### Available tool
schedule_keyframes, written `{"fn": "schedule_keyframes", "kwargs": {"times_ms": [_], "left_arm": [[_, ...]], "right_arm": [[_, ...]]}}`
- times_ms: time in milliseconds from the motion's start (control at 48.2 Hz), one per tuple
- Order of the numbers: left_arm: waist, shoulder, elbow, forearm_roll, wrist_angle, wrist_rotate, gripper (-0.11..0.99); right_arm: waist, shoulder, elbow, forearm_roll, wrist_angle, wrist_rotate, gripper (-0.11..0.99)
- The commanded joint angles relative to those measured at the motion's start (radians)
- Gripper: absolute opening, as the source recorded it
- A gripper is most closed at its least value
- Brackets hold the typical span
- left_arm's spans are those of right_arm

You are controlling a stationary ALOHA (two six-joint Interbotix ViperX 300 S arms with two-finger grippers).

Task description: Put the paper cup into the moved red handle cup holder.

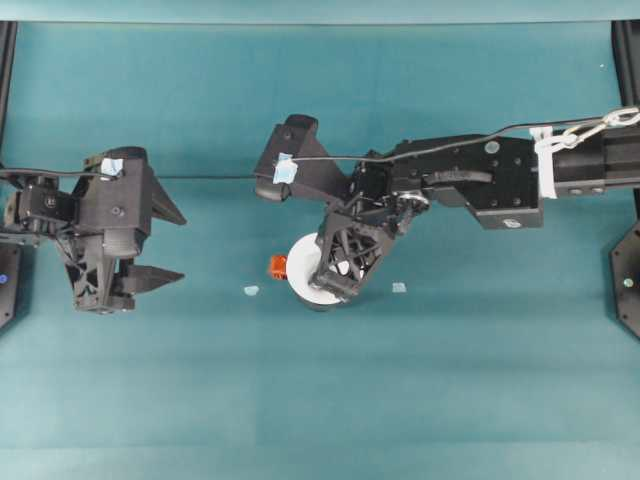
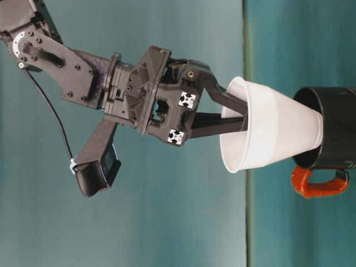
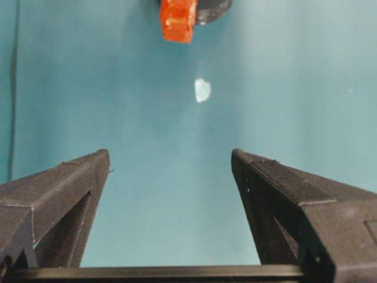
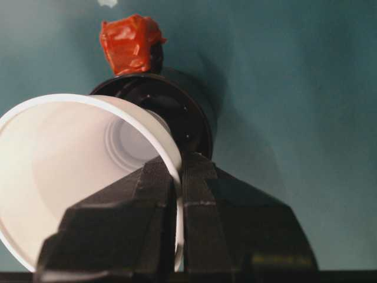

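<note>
Paper cup [image 2: 272,128] tilted, small base just inside the mouth of the red handle cup holder [image 2: 334,133], wide rim still well above it and leaning off to one side. Pinched at the rim wall by the right claw [image 4: 178,194], one finger inside the cup, one outside, pressed together on the paper. Holder standing near the middle of the tabletop [image 1: 450,400], red handle [image 1: 277,265] pointing toward the left arm's side. Step in hand, by the look of it: seating the cup, insertion begun but not finished. Next move likely calls for righting the cup to upright, lowering until the taper settles in the holder, then releasing. Left claw [image 1: 172,245] spread wide, empty, hovering near the left edge, well apart. Small pale scraps [image 1: 251,290] lying on the tabletop beside the holder. No brand, label or readable writing on cup or holder.
</note>
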Motion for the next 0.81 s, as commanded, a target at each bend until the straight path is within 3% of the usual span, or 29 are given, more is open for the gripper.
{"fn": "schedule_keyframes", "kwargs": {"times_ms": [0, 124, 539, 684, 788], "left_arm": [[-0.002, -0.008, -0.012, 0.003, -0.005, 0.002, 0.92], [-0.002, -0.008, -0.011, 0.002, -0.005, 0.002, 0.92], [-0.002, -0.008, -0.014, 0.002, -0.005, 0.002, 0.92], [-0.002, -0.008, -0.014, 0.002, -0.005, 0.002, 0.92], [-0.002, -0.008, -0.015, 0.002, -0.005, 0.002, 0.92]], "right_arm": [[0.005, -0.012, -0.006, -0.003, 0.0, -0.005, -0.1], [0.005, -0.011, -0.005, 0.006, -0.002, -0.005, -0.1], [0.005, -0.003, -0.006, 0.006, -0.003, -0.005, -0.06], [0.005, -0.002, -0.006, 0.009, 0.002, -0.003, 0.1], [0.005, -0.002, -0.006, 0.012, 0.003, -0.003, 0.35]]}}
